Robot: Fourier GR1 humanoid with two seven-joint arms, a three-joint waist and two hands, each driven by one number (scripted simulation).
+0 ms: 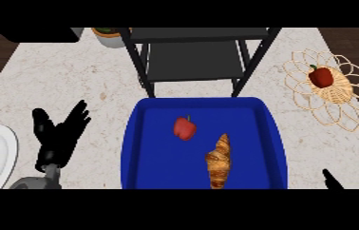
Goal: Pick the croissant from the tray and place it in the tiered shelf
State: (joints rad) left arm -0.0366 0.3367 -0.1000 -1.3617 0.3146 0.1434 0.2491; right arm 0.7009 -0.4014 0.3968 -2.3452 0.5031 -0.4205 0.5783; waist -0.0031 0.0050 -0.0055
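A brown croissant (219, 161) lies lengthwise in the lower right part of the blue tray (140, 148). Left of it and a little farther back in the same tray sits a red bell pepper (184, 128). Behind the tray stands the black tiered shelf (196, 58), its dark boards bare. My left hand (57, 131) rests open on the counter left of the tray, fingers up. Only a tip of my right hand (331, 179) shows at the lower right edge, away from the croissant.
A woven wire basket (336, 93) at the right holds another red pepper (321, 76). A white plate's rim (7, 153) shows at the left edge. A pot with a plant (108, 34) stands behind the shelf's left post.
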